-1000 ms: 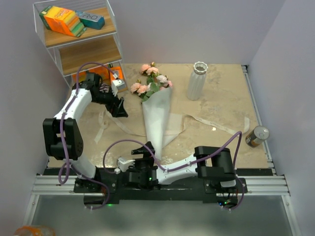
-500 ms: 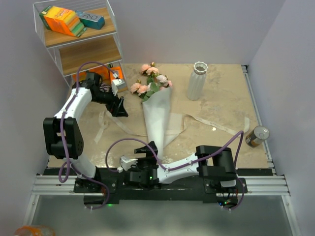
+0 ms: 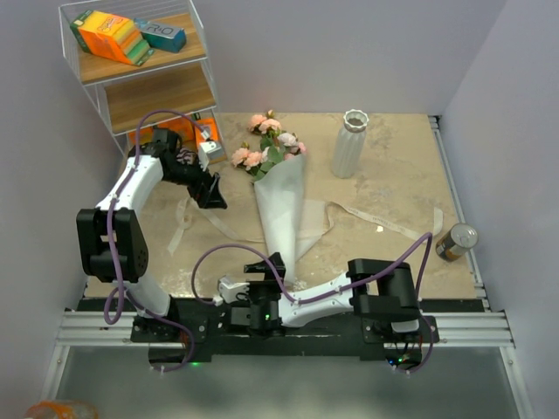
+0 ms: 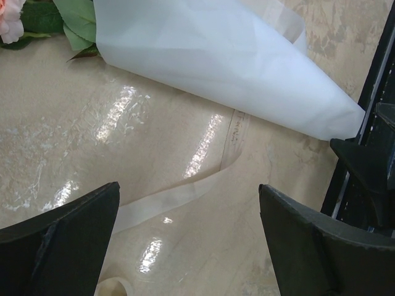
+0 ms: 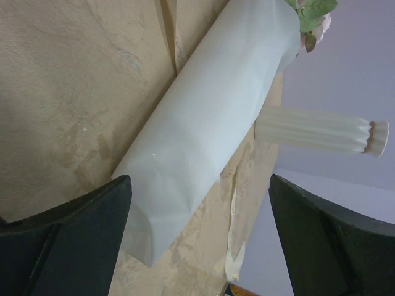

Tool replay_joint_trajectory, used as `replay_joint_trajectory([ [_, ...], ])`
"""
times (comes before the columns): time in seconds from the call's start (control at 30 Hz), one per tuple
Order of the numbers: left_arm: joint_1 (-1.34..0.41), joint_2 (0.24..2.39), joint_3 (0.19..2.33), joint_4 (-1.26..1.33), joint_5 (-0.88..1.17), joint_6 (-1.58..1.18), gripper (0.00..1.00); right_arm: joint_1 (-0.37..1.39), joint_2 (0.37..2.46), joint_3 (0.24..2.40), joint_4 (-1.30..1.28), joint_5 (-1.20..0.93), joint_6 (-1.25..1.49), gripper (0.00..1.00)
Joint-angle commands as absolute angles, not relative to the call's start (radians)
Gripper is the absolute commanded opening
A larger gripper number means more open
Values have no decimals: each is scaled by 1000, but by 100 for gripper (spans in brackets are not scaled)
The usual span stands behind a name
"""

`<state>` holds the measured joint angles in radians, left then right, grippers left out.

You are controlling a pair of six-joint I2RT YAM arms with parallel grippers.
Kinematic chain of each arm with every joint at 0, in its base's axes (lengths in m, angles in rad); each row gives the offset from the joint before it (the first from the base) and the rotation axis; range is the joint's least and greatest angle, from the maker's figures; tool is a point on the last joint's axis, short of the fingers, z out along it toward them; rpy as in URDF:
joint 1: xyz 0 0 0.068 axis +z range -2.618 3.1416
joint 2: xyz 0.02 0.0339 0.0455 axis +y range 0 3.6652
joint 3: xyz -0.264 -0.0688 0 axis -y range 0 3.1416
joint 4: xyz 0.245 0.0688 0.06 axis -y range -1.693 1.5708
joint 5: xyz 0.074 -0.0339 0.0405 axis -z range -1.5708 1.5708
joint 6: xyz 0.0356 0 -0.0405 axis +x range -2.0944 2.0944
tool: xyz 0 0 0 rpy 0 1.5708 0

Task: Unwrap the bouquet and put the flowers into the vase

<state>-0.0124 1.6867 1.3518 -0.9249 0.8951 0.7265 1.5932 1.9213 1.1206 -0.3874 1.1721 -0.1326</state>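
Unwrapping progress: early, my read. The bouquet point(image 3: 278, 201) lies flat mid-table, its tip pointing at my bases.
Paper: the paper point(image 5: 203, 117) is rolled in a closed cone round the stems, not peeled off.
Flowers: the flowers point(image 3: 269, 144) poke out at the cone's far end, none in the vase.
Ribbon: the ribbon point(image 4: 185, 192) lies loose and flat on the table point(image 3: 393, 183), trailing to both sides of the cone. Can't tell if any of it is wound on the paper.
Vase: the vase point(image 3: 349, 144) stands upright right of the flower heads, apart from them, with nothing sticking out of it.
Right gripper: my right gripper point(image 3: 272, 264) has jaws spread wide, grasping nothing. The cone's tip is just ahead between my fingers; contact unclear.
Left gripper: my left gripper point(image 3: 210, 192) has jaws fully spread and empty. It is left of the bouquet, over a ribbon strand, apart from the paper.
Done: ribbon looks untied.
Left: strip the paper, lift the stems, feed them into the vase neck.
Around: a can point(image 3: 456, 242) at the right edge, a shelf point(image 3: 140, 83) in the far left corner.
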Motion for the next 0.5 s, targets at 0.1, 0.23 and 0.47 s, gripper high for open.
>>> replay_joint_trajectory([
  [0.1,-3,1648,1378,-963,920,762,99,1631,1875,1200,-529,1161,-8,98],
  [0.23,-3,1644,1376,-971,923,770,99,1634,1845,1215,-600,1129,63,99],
  [0.47,-3,1644,1377,-974,927,772,99,1632,1855,1210,-695,1158,152,99],
])
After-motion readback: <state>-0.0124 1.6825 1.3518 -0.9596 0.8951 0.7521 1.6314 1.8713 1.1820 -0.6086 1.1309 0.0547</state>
